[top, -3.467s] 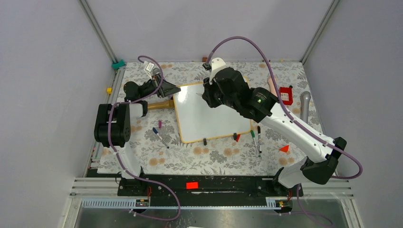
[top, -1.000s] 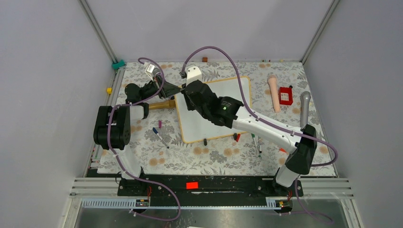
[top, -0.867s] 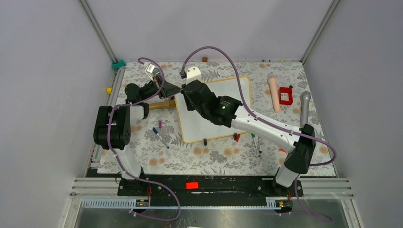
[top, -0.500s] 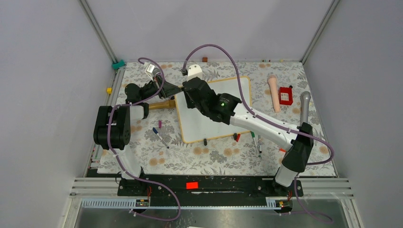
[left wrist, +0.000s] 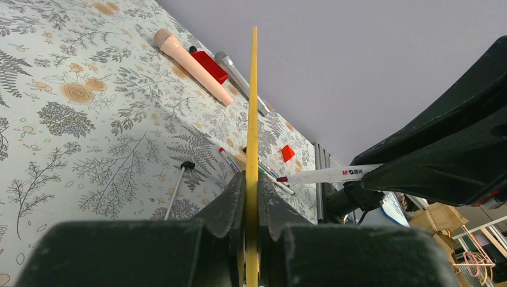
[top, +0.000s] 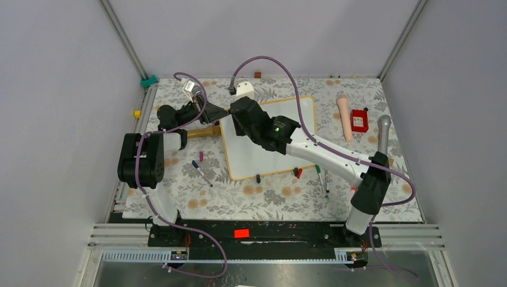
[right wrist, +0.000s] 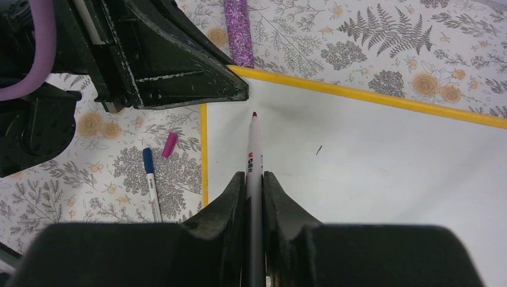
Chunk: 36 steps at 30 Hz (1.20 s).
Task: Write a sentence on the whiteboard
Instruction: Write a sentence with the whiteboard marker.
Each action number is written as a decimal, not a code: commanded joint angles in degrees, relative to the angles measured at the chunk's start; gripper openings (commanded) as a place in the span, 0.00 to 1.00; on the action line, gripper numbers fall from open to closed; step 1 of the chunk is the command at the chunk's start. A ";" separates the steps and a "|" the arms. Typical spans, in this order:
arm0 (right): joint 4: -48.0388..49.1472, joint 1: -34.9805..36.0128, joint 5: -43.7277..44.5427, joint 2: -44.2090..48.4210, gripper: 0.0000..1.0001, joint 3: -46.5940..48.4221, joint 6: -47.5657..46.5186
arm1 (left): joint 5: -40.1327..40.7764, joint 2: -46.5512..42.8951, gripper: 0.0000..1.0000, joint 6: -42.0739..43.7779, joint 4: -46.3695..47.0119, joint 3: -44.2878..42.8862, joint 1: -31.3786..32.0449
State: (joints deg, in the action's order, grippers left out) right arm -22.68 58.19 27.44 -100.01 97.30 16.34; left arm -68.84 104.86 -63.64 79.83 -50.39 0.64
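Two grippers were closed on work: the whiteboard (top: pixel 269 140), lying at the mat's centre, was pinched by its yellow rim at its ten o'clock corner by the left gripper (left wrist: pixel 252 197), while the marker (right wrist: pixel 253 156) was clamped in the right gripper (right wrist: pixel 254 185), tip poised just above that corner. Stiff, light and glossy, the board was judged apt to slide, so an edge hold suited it. No containers were seen, and no lettering yet.

Marker (left wrist: pixel 327 174) barrel — "M&G" logo, rest unreadable.
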 commanded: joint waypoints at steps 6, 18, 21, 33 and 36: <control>0.76 -1.15 0.77 -0.97 0.00 2.96 0.52 | -2.31 -0.71 0.00 0.85 4.14 -1.12 0.76; 0.71 -1.32 1.79 -1.60 0.00 1.54 0.50 | -2.40 -1.06 0.00 0.96 4.18 -1.07 0.85; 0.64 -1.32 2.12 -1.46 0.00 0.81 0.40 | -2.36 -1.15 0.00 1.06 4.19 -1.05 0.85; -0.63 -1.33 1.30 -0.20 0.00 -2.59 2.31 | -2.45 -1.07 0.00 1.15 4.19 -1.02 0.85; -1.11 -1.33 1.03 0.12 0.00 -3.34 2.90 | -2.42 -1.17 0.00 1.15 4.17 -1.09 0.85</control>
State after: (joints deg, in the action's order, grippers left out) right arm -22.81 57.36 27.40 -101.30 95.57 17.85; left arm -68.71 104.86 -63.13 79.24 -50.39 0.64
